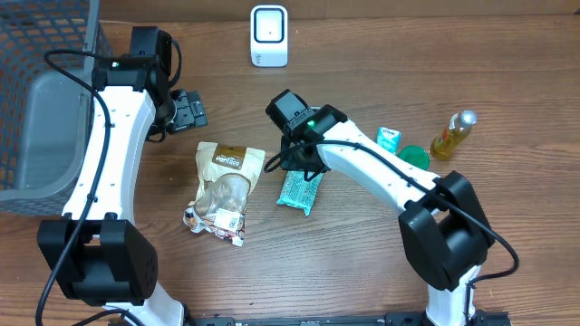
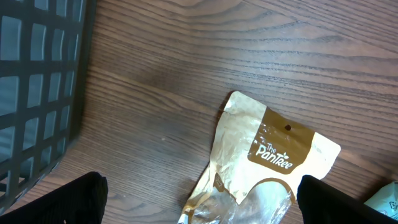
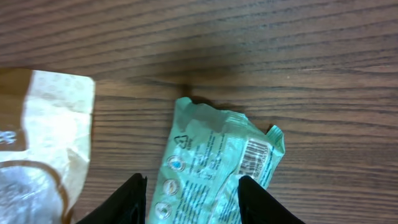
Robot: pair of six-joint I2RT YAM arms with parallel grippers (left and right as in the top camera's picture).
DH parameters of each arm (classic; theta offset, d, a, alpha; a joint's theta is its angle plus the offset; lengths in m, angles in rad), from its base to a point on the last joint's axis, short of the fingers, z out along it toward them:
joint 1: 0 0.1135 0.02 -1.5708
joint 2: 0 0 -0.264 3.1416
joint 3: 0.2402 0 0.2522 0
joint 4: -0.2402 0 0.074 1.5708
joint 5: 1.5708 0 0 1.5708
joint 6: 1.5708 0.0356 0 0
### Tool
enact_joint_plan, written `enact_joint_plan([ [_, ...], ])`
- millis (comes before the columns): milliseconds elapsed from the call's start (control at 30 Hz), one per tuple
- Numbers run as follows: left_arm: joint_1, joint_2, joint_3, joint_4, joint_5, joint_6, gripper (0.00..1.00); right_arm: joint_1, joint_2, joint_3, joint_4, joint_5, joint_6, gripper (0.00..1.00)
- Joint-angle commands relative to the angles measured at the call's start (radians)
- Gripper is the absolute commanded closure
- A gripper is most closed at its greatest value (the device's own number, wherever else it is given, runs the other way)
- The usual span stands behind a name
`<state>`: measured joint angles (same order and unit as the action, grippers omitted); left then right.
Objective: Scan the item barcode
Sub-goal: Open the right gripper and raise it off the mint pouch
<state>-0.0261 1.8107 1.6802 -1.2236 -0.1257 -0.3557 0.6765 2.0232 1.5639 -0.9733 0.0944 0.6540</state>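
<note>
Wooden table (image 1: pixel 362 54): carries all items.

Dark mesh basket (image 1: pixel 36 54): at the far left edge.

Left gripper (image 2: pixel 199 205): hangs over bare table between the basket and the pouch, fingers spread fully apart, nothing between them.

Right gripper (image 3: pixel 193 182): directly over the teal packet, jaws partly apart, one finger on each side of it. No grip is visible.

Brown "The Pantree" pouch (image 1: pixel 227 181): flat, just left of the packet, header towards the far side.

Teal packet (image 1: pixel 301 192): flat at mid-table. The long axis runs far to near, leaning slightly left at the near end. A barcode (image 3: pixel 252 155) faces up near its crimped end.

White scanner (image 1: pixel 269 36): upright at the far edge, well apart from the packet.

Yellow bottle (image 1: pixel 453 136), small green box (image 1: pixel 388 138), green lid (image 1: pixel 415 156): grouped at right.
</note>
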Motion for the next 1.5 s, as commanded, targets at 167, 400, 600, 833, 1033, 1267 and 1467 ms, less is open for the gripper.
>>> enact_joint_plan([
  [167,-0.007,0.001,0.016,0.001,-0.012,0.012,0.00,0.001,0.087,-0.015,-0.029,0.021,0.027,0.55],
  [400,-0.007,0.001,0.016,0.001,-0.012,0.012,0.01,0.001,0.115,-0.023,-0.017,0.017,0.026,0.50],
  [600,-0.007,0.001,0.016,0.001,-0.012,0.012,0.00,0.002,0.115,-0.025,-0.013,0.017,0.027,0.44],
  [833,-0.007,0.001,0.016,0.001,-0.012,0.012,0.00,0.002,0.115,-0.059,0.037,0.013,0.027,0.43],
  [1033,-0.007,0.001,0.016,0.001,-0.012,0.012,0.00,0.002,0.116,-0.073,0.045,-0.019,0.026,0.37],
  [1267,-0.007,0.001,0.016,0.001,-0.012,0.012,0.00,-0.024,0.110,0.106,-0.105,-0.026,-0.001,0.23],
  [1467,-0.007,0.001,0.016,0.001,-0.012,0.012,0.00,-0.021,0.110,0.203,-0.254,-0.165,-0.001,0.24],
])
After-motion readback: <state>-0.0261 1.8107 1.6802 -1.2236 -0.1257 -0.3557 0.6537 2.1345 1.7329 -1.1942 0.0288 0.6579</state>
